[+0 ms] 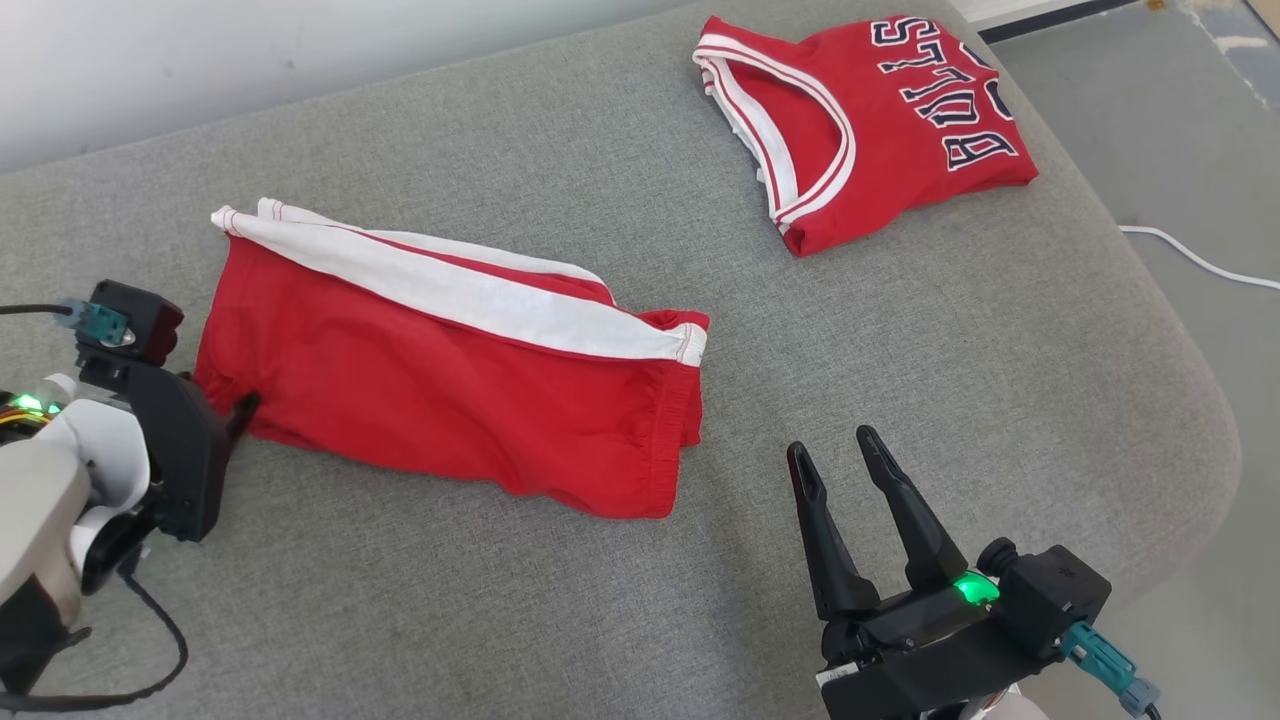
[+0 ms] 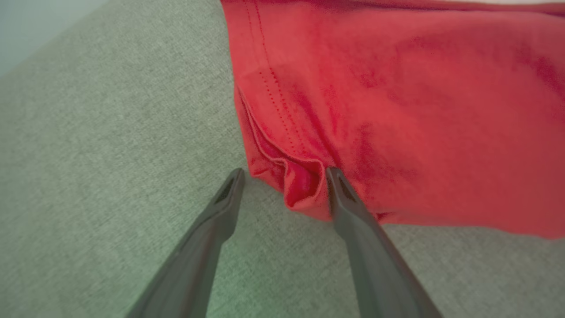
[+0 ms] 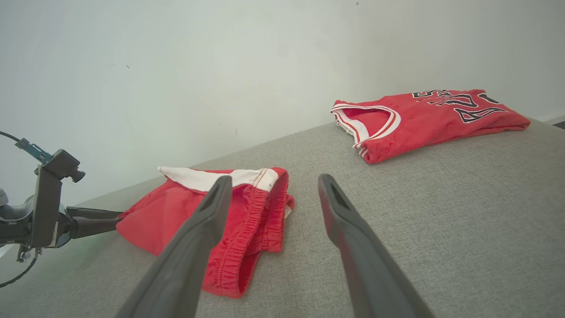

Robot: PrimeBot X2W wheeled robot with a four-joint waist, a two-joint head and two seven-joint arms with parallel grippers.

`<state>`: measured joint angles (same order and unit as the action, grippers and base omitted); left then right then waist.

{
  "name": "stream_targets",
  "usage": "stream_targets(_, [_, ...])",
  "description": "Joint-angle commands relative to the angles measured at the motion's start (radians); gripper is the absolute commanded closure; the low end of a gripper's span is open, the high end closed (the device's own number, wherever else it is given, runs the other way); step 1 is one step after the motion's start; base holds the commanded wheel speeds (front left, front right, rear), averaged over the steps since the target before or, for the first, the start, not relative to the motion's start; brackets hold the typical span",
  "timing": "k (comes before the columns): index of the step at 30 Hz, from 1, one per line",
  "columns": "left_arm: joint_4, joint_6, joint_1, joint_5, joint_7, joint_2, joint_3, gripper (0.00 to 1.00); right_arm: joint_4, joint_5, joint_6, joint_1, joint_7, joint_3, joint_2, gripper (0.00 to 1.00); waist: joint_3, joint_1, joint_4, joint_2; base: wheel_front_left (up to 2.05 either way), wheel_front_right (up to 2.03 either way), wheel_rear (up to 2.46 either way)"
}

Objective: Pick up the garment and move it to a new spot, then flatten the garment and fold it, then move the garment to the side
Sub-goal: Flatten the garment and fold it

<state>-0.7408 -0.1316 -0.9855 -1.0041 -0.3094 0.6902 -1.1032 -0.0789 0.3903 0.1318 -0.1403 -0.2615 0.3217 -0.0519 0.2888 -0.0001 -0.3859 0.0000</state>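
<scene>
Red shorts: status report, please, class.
Left tool open, straddling hem corner of red shorts. Right tool open, clear of them. Bulls jersey folded aside, nothing in the way.

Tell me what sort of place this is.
Likely an indoor room set up for laundry folding: a grey upholstered surface against a plain white wall, holding red shorts and a folded red Bulls jersey.

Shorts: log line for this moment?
left gripper open around red shorts corner | right gripper open, off shorts | jersey folded aside

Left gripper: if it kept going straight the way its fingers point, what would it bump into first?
Probably the red shorts. Their bunched corner sits right between the open fingers of the left gripper, and one fingertip seems to touch the cloth.
</scene>
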Motion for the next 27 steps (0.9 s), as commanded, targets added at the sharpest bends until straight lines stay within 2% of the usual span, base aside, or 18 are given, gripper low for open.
stream_targets(1, [-0.017,0.002,0.024,-0.007,-0.008,-0.004,-0.015,0.75,-0.002,-0.003,-0.003,-0.008,-0.005,0.001,0.002,0.00,-0.001,0.0001,0.000,0.0000,0.00,0.00,0.00])
stream_targets(2, [-0.020,0.002,0.022,-0.006,0.003,-0.006,-0.015,1.00,-0.002,-0.005,-0.003,-0.010,-0.005,0.001,0.002,0.00,-0.003,0.0001,0.001,0.0000,0.00,0.00,0.00])
stream_targets(12, [-0.072,0.004,0.008,-0.013,0.153,-0.045,0.025,1.00,-0.015,-0.012,-0.003,-0.003,-0.004,0.002,0.001,0.00,-0.035,0.0001,0.029,0.0000,0.00,0.00,0.00])
stream_targets(21, [0.015,0.005,0.083,-0.047,0.295,-0.064,0.056,1.00,-0.029,-0.022,-0.003,0.050,-0.005,-0.025,-0.002,0.00,-0.137,0.0001,0.118,0.0000,0.00,0.00,0.00])
stream_targets(27, [0.145,0.059,0.200,-0.082,0.358,-0.043,0.070,1.00,-0.033,-0.027,-0.003,0.097,-0.005,-0.066,-0.012,0.00,-0.196,0.0001,0.190,0.0000,0.00,0.00,0.00])
